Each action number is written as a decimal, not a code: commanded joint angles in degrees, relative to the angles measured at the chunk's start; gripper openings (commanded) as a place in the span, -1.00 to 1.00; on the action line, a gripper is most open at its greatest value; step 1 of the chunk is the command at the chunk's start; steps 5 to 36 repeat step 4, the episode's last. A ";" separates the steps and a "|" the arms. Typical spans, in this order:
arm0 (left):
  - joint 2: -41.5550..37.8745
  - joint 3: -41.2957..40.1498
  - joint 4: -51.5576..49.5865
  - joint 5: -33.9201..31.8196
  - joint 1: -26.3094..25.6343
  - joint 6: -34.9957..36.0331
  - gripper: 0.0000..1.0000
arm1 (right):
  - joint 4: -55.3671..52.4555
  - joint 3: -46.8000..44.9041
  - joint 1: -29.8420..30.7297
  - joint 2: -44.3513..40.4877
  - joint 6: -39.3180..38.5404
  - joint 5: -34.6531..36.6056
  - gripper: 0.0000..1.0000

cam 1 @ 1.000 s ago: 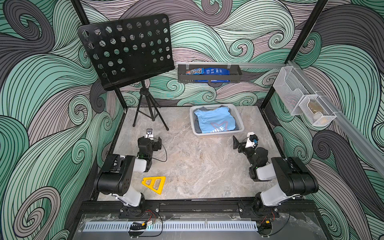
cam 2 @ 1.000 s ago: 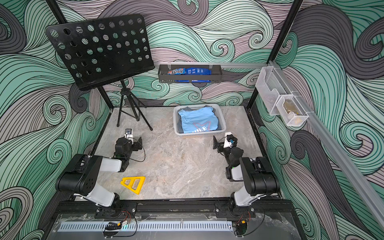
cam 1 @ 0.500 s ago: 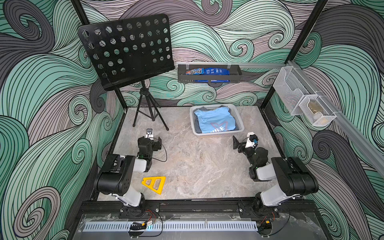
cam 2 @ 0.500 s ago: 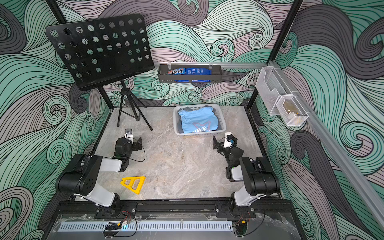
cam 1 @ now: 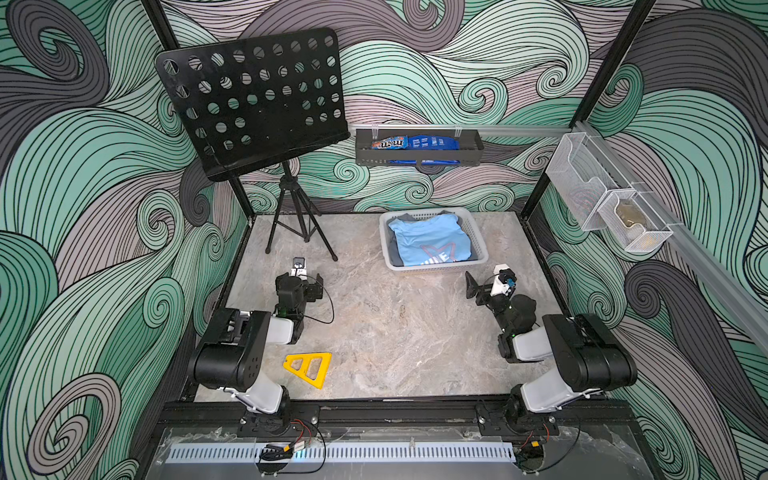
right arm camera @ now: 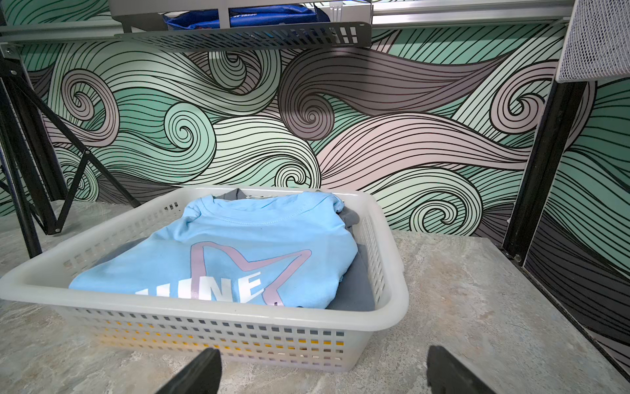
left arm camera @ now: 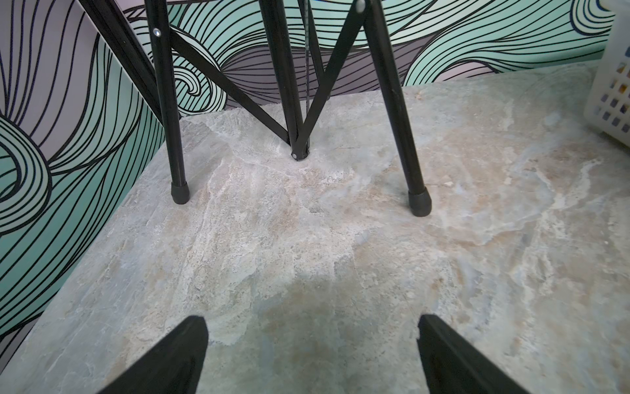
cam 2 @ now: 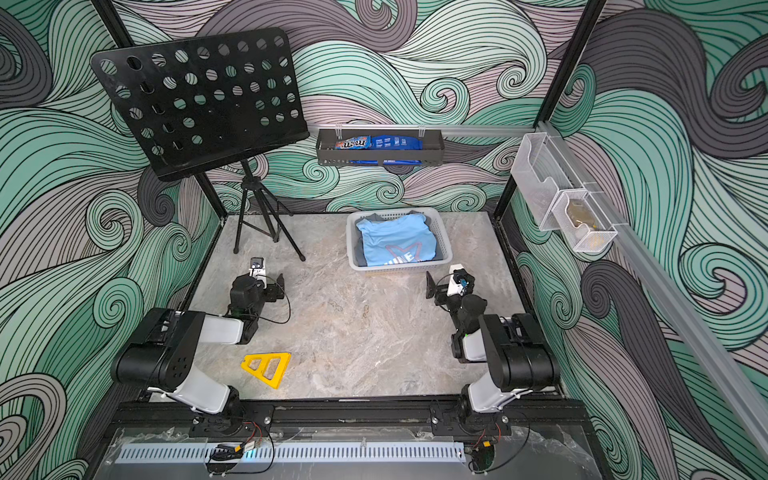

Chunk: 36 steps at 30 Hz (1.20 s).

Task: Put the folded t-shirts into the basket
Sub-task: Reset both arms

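The light blue t-shirt [cam 1: 428,243] is lying on a grey t-shirt [right arm camera: 354,290] inside the white basket [cam 1: 432,268] at the table's [cam 1: 395,332] far side, while the left gripper [left arm camera: 312,324] and right gripper [right arm camera: 324,354] are hanging spread wide, gripping nothing.

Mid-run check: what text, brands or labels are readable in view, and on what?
"INE": white letters on the light blue folded t-shirt lying on top in the white perforated plastic basket; the letters before them are unclear.
"m&m": candy packet in the dark wall shelf tray.
Small white print on the blue packets beside it: too small to read.
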 commanded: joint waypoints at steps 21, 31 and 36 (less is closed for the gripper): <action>0.59 0.82 1.08 -0.17 0.29 -0.53 0.98 | 0.74 0.32 0.19 0.42 0.32 -0.23 0.98; 0.59 0.82 1.08 -0.17 0.29 -0.53 0.98 | 0.74 0.32 0.19 0.42 0.32 -0.23 0.98; 0.59 0.82 1.08 -0.17 0.29 -0.53 0.98 | 0.74 0.32 0.19 0.42 0.32 -0.23 0.98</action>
